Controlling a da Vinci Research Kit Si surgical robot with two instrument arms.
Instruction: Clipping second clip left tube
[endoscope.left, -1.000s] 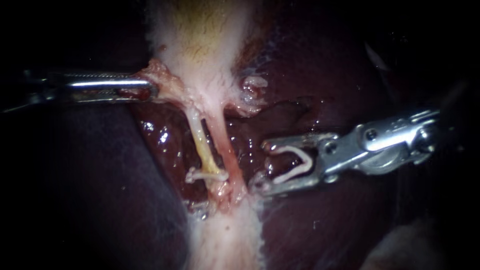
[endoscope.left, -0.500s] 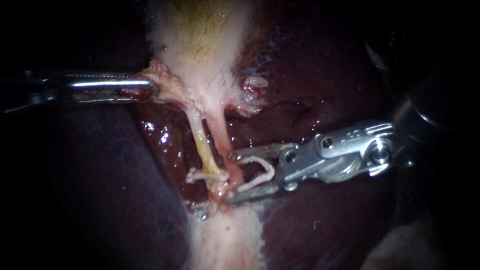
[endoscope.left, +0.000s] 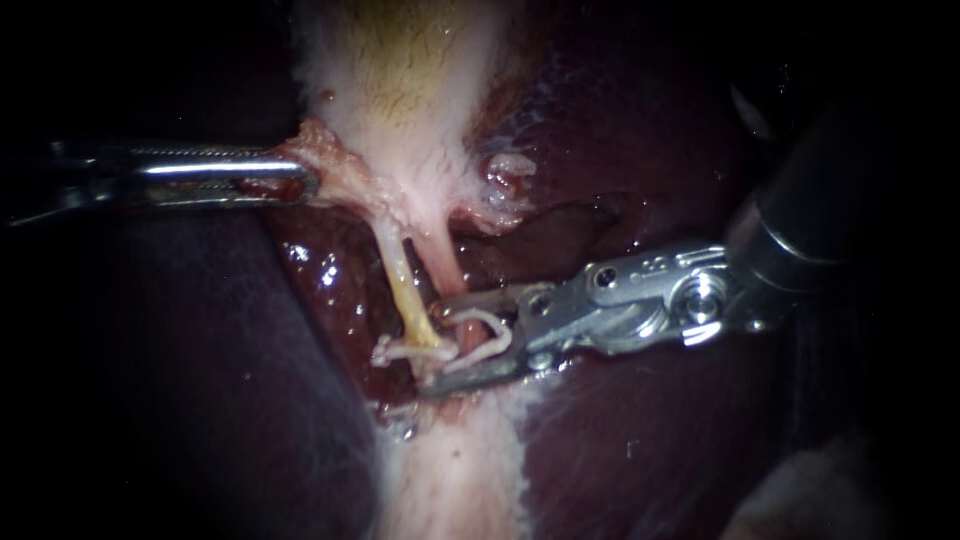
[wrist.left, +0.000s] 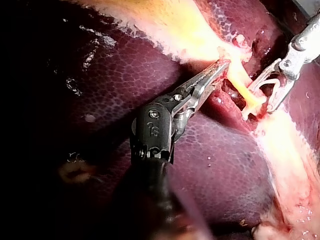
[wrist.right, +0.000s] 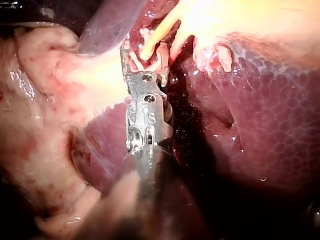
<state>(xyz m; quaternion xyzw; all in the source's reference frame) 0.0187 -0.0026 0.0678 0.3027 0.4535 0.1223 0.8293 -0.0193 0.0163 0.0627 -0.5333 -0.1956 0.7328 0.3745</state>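
Over at the endoscope view's left, gripping a pale tissue flap (endoscope.left: 330, 170) at the foot of the gallbladder (endoscope.left: 400, 70) with the left instrument (endoscope.left: 305, 182). Comes in level from the left edge, bent at the wrist. Claw clenched flat on the flap from two sides. From the left wrist camera, seen as a long reach over the dark liver (endoscope.left: 620, 440), tip set into the pale tissue beside the tubes.

From the upper right, slanting down with the right instrument (endoscope.left: 432, 347). Dark shaft first, then bent at the wrist joint, so the claw points nearly level toward the left. Claw spread wide yet grasping an open clip (endoscope.left: 505, 335), one leg seated along each half. Set across the pink tube (endoscope.left: 448, 275), with the clip's free ends just beside the left tube (endoscope.left: 398, 275). In the right wrist view, shows a yellowish tube running in between the clip's legs. Cannot tell whether the legs touch that tube.

Left tube: yellowish, slanting down from the gallbladder's foot, just left of the pink tube. Carries a closed clip (endoscope.left: 405, 350) low down, right next to the lower half of the right claw.
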